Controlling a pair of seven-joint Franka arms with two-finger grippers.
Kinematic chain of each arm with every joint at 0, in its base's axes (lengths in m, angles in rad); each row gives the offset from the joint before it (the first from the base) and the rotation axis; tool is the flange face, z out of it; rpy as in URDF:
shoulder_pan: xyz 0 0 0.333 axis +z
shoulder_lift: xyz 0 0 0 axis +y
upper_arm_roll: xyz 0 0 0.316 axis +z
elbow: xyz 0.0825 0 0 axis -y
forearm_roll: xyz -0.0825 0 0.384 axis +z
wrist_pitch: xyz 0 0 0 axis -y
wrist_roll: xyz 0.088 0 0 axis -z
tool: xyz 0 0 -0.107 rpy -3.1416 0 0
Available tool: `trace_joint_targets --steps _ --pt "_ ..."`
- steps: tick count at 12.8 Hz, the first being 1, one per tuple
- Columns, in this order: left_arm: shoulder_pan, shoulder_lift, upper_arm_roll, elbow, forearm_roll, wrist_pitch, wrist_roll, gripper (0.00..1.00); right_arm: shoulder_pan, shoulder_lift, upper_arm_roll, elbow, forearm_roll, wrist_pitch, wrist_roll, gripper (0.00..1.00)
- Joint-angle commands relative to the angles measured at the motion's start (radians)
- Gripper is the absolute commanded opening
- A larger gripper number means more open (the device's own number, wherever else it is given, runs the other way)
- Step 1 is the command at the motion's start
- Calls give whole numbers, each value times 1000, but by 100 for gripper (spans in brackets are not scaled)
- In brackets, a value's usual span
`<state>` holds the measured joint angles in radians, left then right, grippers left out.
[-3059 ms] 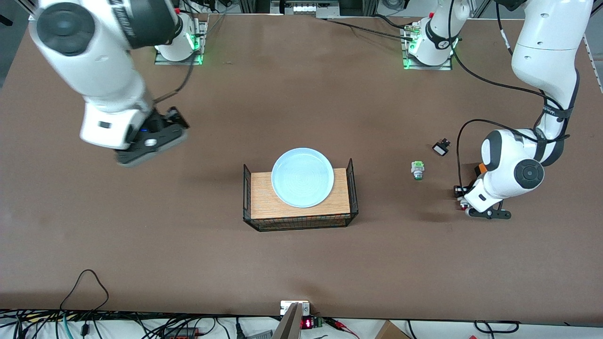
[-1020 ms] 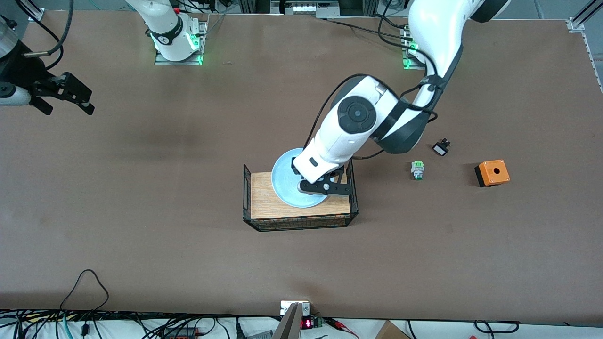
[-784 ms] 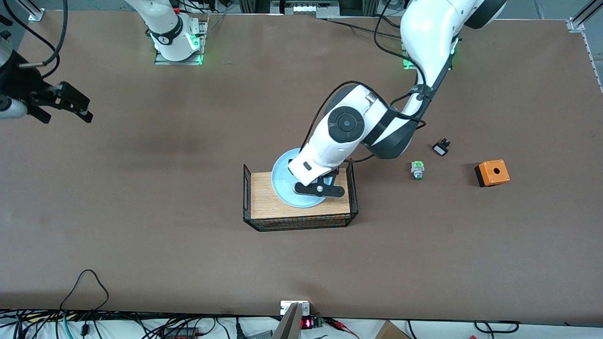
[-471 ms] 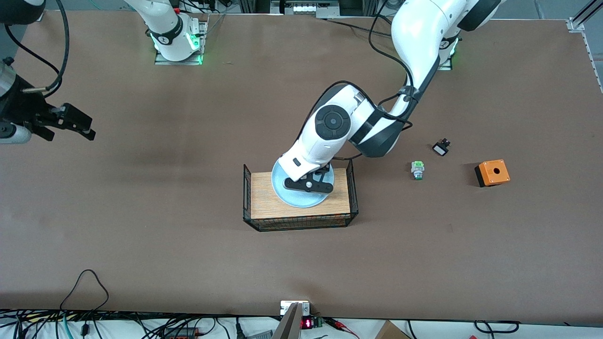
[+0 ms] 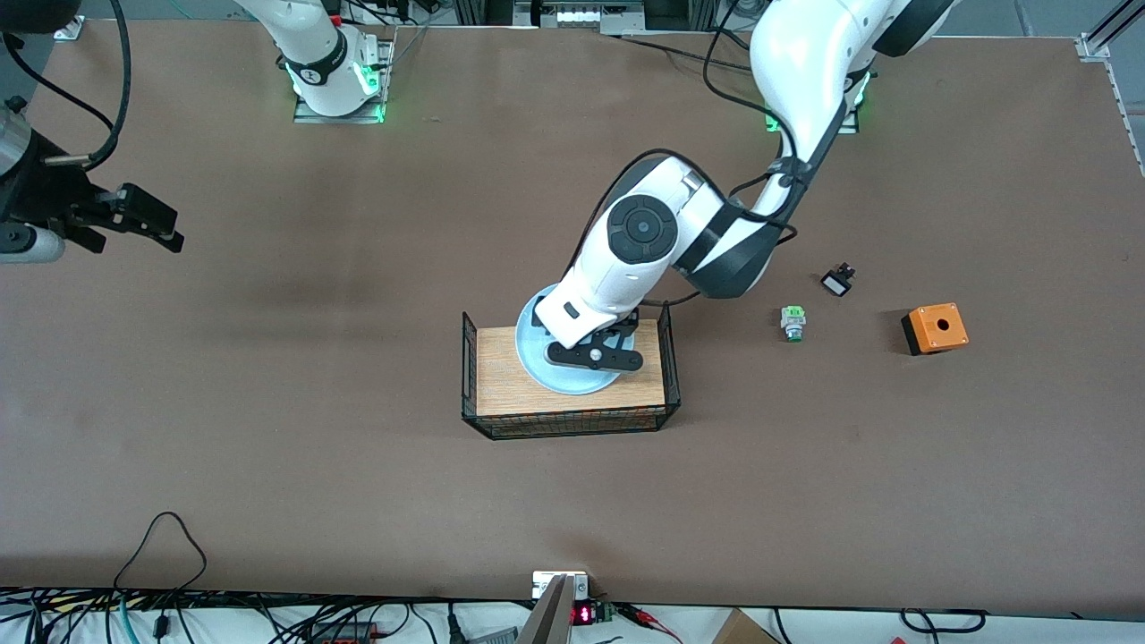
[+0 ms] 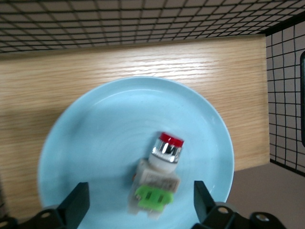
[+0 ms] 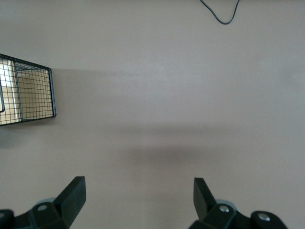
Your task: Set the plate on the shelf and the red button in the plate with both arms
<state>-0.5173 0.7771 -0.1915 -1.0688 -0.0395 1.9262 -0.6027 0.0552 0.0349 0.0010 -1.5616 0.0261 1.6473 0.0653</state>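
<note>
The light blue plate (image 5: 535,358) lies on the wooden board in the wire basket (image 5: 469,356) at mid-table. My left gripper (image 5: 596,356) hangs low over the plate and is open. In the left wrist view the red button (image 6: 158,177) lies on its side on the plate (image 6: 95,143), between the spread fingers of the left gripper (image 6: 140,193) and touching neither. The left hand hides the button in the front view. My right gripper (image 5: 134,219) is open and empty over bare table at the right arm's end; it also shows in the right wrist view (image 7: 138,188).
Toward the left arm's end of the table lie a green-and-white switch without a red cap (image 5: 793,323), a small black part (image 5: 837,282) and an orange box with a hole (image 5: 935,328). The basket's wire walls (image 6: 286,95) rise beside the plate. Cables run along the table's near edge.
My left arm has come from beside the orange box to over the plate, and the red button now lies on the plate. My right arm has drawn back to its end of the table.
</note>
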Motion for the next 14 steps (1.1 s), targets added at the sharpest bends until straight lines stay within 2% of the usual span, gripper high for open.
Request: trace_joint_targets --steps 1,3,5,7,10,14 --pt "49 -134 9 -5 15 -194 0 100 17 -110 -15 -139 15 51 19 100" --pt "126 -217 6 -3 12 -353 10 100 17 -110 -15 -137 8 49 19 100" --pt "189 -281 7 -3 15 -516 110 100 17 -110 -9 -133 8 42 19 100" --pt "261 -327 10 -14 16 -584 260 100 14 -113 -12 -129 12 37 19 100" --pt "348 -468 37 -184 52 -549 498 100 14 -142 -7 -127 11 25 21 100" --pt "486 -724 49 -563 59 -311 667 100 12 -141 -9 -127 5 25 19 100"
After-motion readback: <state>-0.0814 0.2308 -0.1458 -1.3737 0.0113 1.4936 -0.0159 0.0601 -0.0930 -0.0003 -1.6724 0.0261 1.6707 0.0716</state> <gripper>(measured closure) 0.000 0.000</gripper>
